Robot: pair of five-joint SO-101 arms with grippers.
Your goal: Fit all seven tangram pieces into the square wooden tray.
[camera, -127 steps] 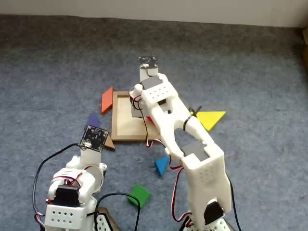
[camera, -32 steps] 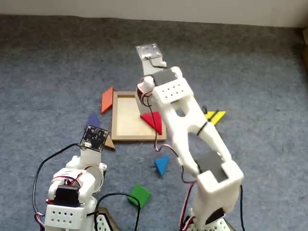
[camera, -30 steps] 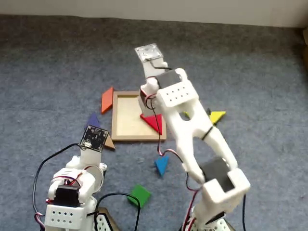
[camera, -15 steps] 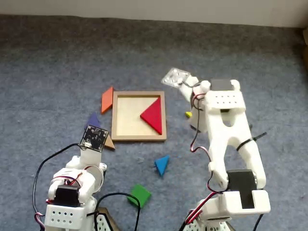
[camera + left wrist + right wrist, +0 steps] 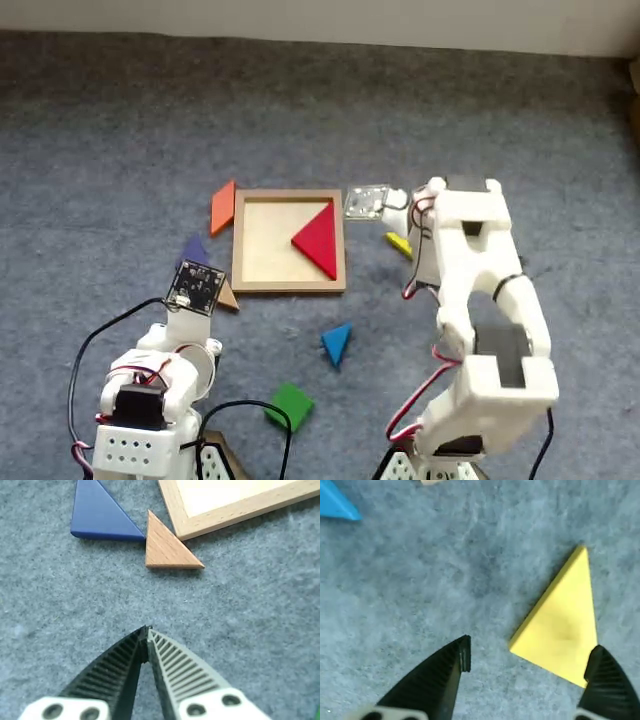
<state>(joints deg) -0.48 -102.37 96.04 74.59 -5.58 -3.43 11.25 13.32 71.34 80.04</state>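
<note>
Lengthwise, yellow triangle [image 5: 561, 630] points away from the spread right tool [image 5: 530, 654].

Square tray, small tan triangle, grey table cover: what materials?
Square pale tray: likely bare light wood, grain along its rim. Small tan triangle: wood too, darker, matte, grain visible. Grey table cover: looks like felt or short-pile carpet, fuzzy fibres.

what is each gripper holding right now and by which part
Nothing is held. The left gripper is shut with nothing in it; the right gripper is open over the yellow triangle, not closed on it.
</note>
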